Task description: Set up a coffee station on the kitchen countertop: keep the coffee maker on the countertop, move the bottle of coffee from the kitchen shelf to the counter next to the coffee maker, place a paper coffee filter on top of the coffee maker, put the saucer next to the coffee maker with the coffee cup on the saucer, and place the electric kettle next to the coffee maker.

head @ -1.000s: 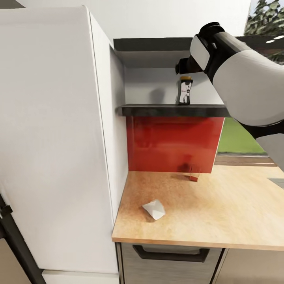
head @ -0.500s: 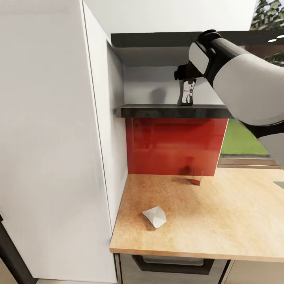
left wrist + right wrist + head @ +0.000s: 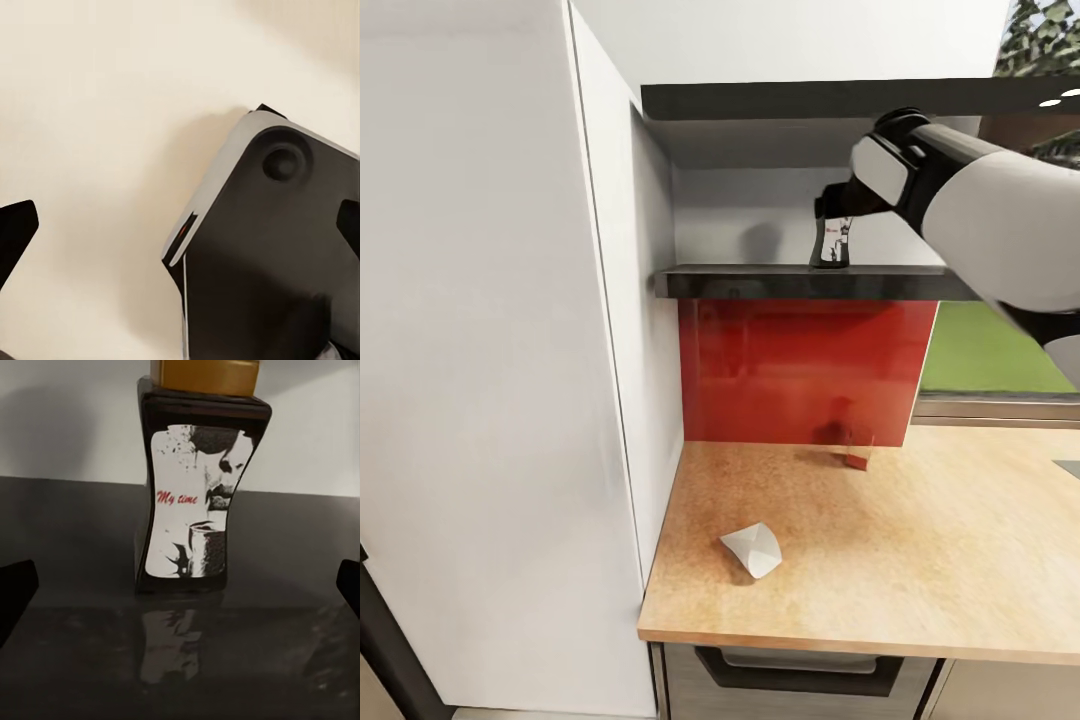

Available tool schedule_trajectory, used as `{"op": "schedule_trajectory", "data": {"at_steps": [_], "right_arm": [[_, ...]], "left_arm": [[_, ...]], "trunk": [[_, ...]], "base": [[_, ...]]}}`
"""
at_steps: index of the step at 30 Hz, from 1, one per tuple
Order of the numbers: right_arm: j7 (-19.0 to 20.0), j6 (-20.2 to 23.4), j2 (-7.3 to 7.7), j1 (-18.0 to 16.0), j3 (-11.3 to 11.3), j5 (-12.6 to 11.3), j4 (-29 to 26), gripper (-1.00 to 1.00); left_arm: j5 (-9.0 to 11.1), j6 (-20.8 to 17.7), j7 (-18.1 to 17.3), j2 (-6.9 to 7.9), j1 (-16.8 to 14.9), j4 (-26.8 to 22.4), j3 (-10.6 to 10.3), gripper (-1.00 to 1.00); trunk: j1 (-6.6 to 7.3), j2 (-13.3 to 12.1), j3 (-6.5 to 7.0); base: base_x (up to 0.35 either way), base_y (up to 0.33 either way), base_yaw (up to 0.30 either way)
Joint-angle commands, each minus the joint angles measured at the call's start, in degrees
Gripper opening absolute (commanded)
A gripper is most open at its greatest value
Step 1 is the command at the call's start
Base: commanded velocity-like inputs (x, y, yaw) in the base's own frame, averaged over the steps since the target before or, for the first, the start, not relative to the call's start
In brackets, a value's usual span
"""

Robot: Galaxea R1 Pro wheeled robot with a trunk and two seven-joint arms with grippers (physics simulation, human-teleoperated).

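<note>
The bottle of coffee (image 3: pixel 199 495), dark with a yellow-gold cap and a white label, stands upright on the dark kitchen shelf (image 3: pixel 760 282). In the head view my right gripper (image 3: pixel 836 212) hangs just in front of the bottle (image 3: pixel 830 250) and hides its cap. In the right wrist view the fingertips (image 3: pixel 16 589) stand wide apart on either side of the bottle, open, with the bottle some way ahead of them. A white folded paper coffee filter (image 3: pixel 752 548) lies on the beige countertop (image 3: pixel 940 560). My left gripper (image 3: pixel 180 232) is open and empty.
A tall white cabinet (image 3: pixel 490 350) walls off the left side of the shelf and counter. A red backsplash (image 3: pixel 800 370) runs below the shelf, with a small red item (image 3: pixel 857 457) at its foot. Another dark shelf board (image 3: pixel 780 100) sits above. A drawer handle (image 3: pixel 800 668) is under the counter edge.
My right gripper has dropped lower and slightly right, from beside the bottle's cap to in front of its upper half. The head camera shifted a little early on.
</note>
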State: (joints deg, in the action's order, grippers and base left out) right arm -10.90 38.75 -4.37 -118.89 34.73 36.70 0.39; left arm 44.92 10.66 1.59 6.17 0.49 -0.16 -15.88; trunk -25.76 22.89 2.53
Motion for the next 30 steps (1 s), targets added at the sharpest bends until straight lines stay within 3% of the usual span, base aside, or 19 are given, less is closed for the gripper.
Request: {"op": "schedule_trajectory", "data": {"at_steps": [1,30], "right_arm": [[-0.4,-0.1,0.18,0.0,0.5,0.1,0.3,1.00],[-0.4,-3.8,1.64,1.1,0.5,0.0,1.4,1.00]], "left_arm": [[0.3,0.2,0.2,-0.02,0.0,0.0,-0.5,1.00],[0.3,0.2,0.2,-0.11,0.0,-0.1,-0.5,1.00]], "trunk": [[-0.02,0.0,-0.01],[-0.02,0.0,-0.01]], "base": [[0.000,0.000,0.000],[0.066,-0.028,0.000]]}}
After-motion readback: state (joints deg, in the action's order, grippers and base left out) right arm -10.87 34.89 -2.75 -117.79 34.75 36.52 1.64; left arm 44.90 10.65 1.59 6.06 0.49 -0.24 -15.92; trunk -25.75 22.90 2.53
